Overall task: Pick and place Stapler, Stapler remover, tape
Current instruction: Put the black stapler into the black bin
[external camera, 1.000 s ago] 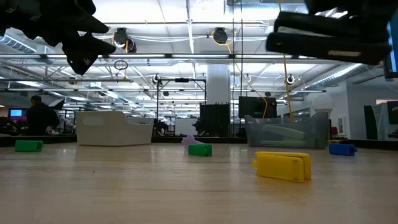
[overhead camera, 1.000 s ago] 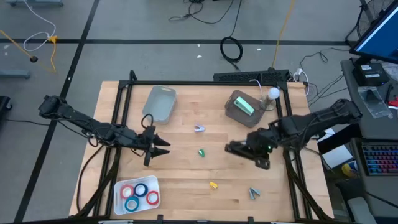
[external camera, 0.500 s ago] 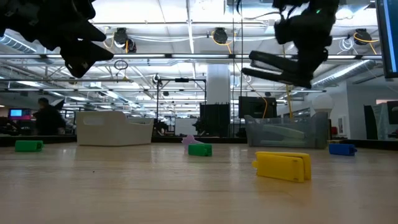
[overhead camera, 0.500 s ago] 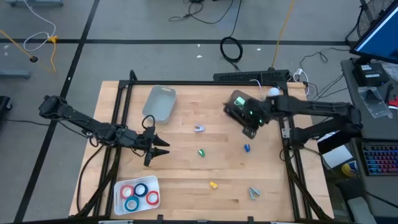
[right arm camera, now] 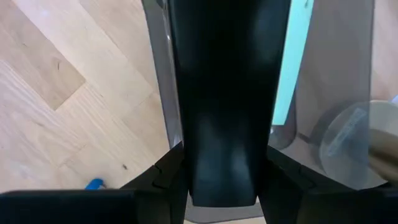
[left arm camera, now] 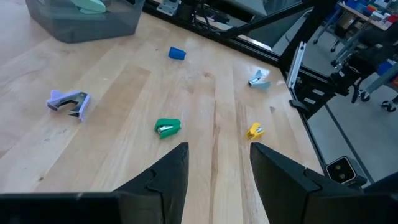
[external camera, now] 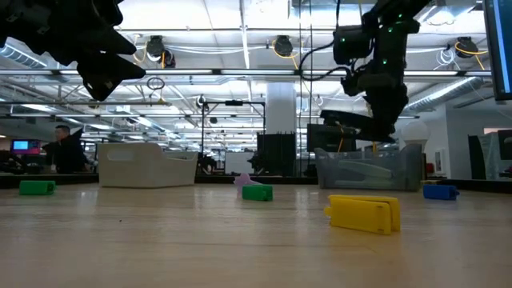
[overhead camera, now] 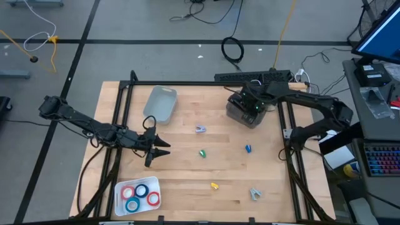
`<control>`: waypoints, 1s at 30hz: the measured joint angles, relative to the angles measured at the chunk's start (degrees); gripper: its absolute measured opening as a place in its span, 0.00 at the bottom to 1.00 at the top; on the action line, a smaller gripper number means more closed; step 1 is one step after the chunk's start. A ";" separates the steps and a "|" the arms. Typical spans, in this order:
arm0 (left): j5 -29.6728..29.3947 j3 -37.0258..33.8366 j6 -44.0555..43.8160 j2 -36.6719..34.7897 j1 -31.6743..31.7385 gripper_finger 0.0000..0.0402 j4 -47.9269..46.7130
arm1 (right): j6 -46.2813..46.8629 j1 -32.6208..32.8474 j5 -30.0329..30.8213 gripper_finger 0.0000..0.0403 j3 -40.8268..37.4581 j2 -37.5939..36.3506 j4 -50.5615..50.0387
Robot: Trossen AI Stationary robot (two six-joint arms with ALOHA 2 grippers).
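My right gripper (overhead camera: 252, 105) hangs over the grey bin (overhead camera: 236, 116) at the table's far right, shut on a black stapler (right arm camera: 227, 74). A green stapler (right arm camera: 291, 68) lies inside that bin. My left gripper (overhead camera: 160, 147) hovers open over the left middle of the table, nothing between its fingers (left arm camera: 171, 177). Red and blue tape rolls (overhead camera: 139, 194) lie in a white tray (overhead camera: 124, 185) at the near left. Staple removers lie flat on the wood: purple (overhead camera: 200, 129), green (overhead camera: 202, 152), blue (overhead camera: 248, 149), yellow (overhead camera: 215, 185), pale blue (overhead camera: 255, 194). My right gripper pinches the black stapler by its two long sides (right arm camera: 217, 158) between the two fingers (right arm camera: 166, 177). The fingers come from above, pointing steeply down, and lie across the stapler. It is lifted clear, above the grey bin's opening.
A second grey bin (overhead camera: 161, 103) stands at the far left of the wood. Black frame rails (overhead camera: 119, 119) run along the table's left and right sides. Bare wood lies in the middle between the removers.
My right gripper has carried the black stapler from the right middle of the table toward the far edge, until it hangs over the grey bin. On the way it has tipped and turned. The blue remover it covered now shows. My left gripper has kept still.
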 joint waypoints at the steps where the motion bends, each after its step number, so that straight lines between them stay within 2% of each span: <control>1: 0.00 0.00 0.00 0.01 0.00 0.44 0.01 | -0.02 -0.63 -0.36 0.34 0.00 0.43 0.02; 8: 0.00 0.00 -0.42 0.02 0.00 0.44 0.05 | -1.98 -2.98 -0.45 0.34 0.00 1.87 0.08; 30: 0.02 0.00 -0.59 0.01 0.00 0.44 0.12 | -3.80 -3.00 -1.74 0.34 -3.31 4.80 -0.75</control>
